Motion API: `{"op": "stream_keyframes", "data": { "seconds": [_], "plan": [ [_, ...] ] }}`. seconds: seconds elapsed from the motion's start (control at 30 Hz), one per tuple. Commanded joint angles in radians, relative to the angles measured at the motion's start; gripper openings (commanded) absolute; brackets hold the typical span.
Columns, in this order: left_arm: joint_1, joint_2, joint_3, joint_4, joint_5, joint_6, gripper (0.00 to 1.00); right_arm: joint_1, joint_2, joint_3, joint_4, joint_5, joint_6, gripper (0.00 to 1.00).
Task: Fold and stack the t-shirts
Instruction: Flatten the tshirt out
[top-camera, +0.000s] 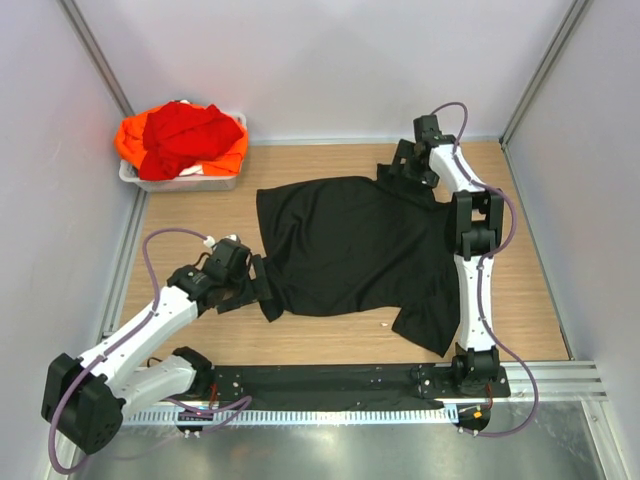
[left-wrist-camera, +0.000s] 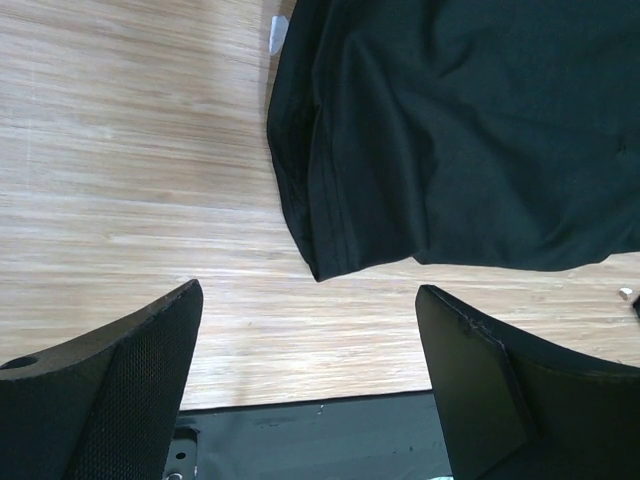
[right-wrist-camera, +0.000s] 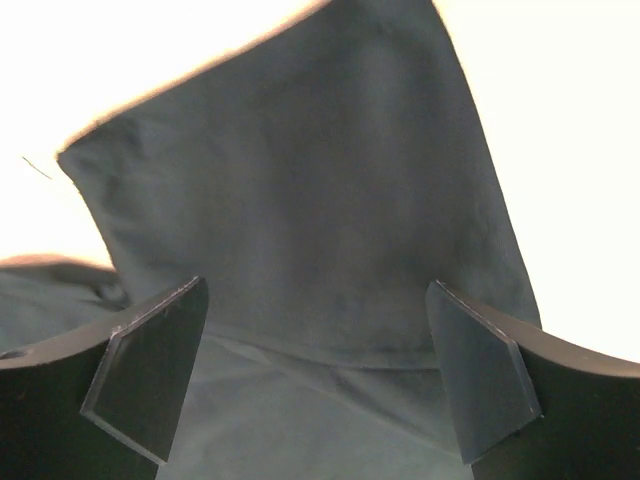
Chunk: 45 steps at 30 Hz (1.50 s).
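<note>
wooden table (top-camera: 330, 340) with pale walls on three sides, and the black t-shirt (top-camera: 350, 245) spread across its middle, mostly flat, one sleeve trailing toward the near right edge. at the far left corner sits a white tub (top-camera: 185, 183), holding the red t-shirt (top-camera: 180, 135) bunched on top of the orange t-shirt (top-camera: 128, 140). the left gripper (top-camera: 258, 287) is low at the black shirt's near left corner. its wrist camera shows the fingers (left-wrist-camera: 130, 370) spread wide with bare wood between them, and the folded hem corner of the shirt (left-wrist-camera: 460, 130) just beyond the tips, not touched. the right gripper (top-camera: 397, 170) reaches to the shirt's far right corner. its fingers (right-wrist-camera: 150, 370) are also spread apart, with a flap of black cloth (right-wrist-camera: 320, 200) lying under and between them, not pinched.
</note>
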Motion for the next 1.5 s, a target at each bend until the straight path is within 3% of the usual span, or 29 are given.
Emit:
{"op": "stream_keyframes", "data": {
  "seconds": [0.0, 0.07, 0.13, 0.17, 0.2, 0.37, 0.4, 0.43, 0.57, 0.73, 0.97, 1.03, 1.07, 1.1, 1.13, 1.27, 1.47],
  "plan": [
    [-0.005, 0.006, 0.013, 0.013, 0.007, -0.004, 0.87, 0.004, 0.046, 0.07, 0.005, 0.024, 0.01, 0.96],
    [-0.005, 0.021, 0.011, 0.013, 0.012, -0.001, 0.87, 0.005, 0.064, 0.079, 0.012, 0.047, 0.008, 0.95],
    [-0.005, 0.029, 0.01, 0.016, 0.012, 0.002, 0.87, 0.005, 0.101, 0.091, 0.016, 0.059, 0.002, 0.84],
    [-0.005, 0.035, 0.011, 0.019, 0.009, 0.002, 0.87, 0.005, 0.122, 0.119, 0.004, 0.073, -0.005, 0.6],
    [-0.005, 0.038, 0.01, 0.018, 0.007, 0.002, 0.87, 0.004, 0.141, 0.14, -0.005, 0.082, -0.01, 0.5],
    [-0.005, 0.068, 0.011, 0.022, 0.001, 0.007, 0.86, 0.005, 0.244, 0.239, -0.041, 0.105, -0.024, 0.19],
    [-0.005, 0.08, 0.011, 0.024, 0.003, 0.008, 0.86, 0.005, 0.25, 0.239, -0.035, 0.109, -0.027, 0.07],
    [-0.005, 0.084, 0.011, 0.024, 0.003, 0.01, 0.86, 0.004, 0.253, 0.24, -0.021, 0.118, -0.024, 0.01],
    [-0.005, 0.117, 0.011, 0.033, -0.003, 0.015, 0.86, -0.002, 0.274, 0.311, 0.002, 0.148, -0.002, 0.02],
    [-0.005, 0.138, 0.025, 0.029, -0.016, 0.021, 0.85, -0.016, 0.27, 0.348, 0.158, 0.205, 0.008, 0.02],
    [-0.005, 0.074, 0.057, -0.031, -0.022, 0.002, 0.85, -0.022, 0.279, 0.354, 0.326, 0.339, -0.016, 0.01],
    [-0.005, 0.054, 0.064, -0.051, -0.023, -0.007, 0.85, -0.027, 0.273, 0.372, 0.37, 0.33, -0.013, 0.33],
    [-0.005, 0.029, 0.067, -0.066, -0.028, -0.011, 0.85, -0.028, 0.261, 0.374, 0.383, 0.311, -0.015, 0.8],
    [-0.005, 0.017, 0.067, -0.077, -0.029, -0.022, 0.85, -0.028, 0.245, 0.372, 0.395, 0.287, -0.012, 0.93],
    [-0.005, 0.002, 0.065, -0.088, -0.031, -0.028, 0.85, -0.027, 0.195, 0.359, 0.398, 0.27, -0.004, 0.99],
    [-0.005, -0.063, 0.044, -0.088, -0.028, -0.064, 0.84, -0.024, -0.002, 0.213, 0.441, 0.199, 0.007, 1.0],
    [-0.01, -0.077, -0.005, -0.041, 0.001, -0.091, 0.81, -0.012, -0.305, -0.005, 0.385, 0.259, -0.041, 1.0]
  ]
}}
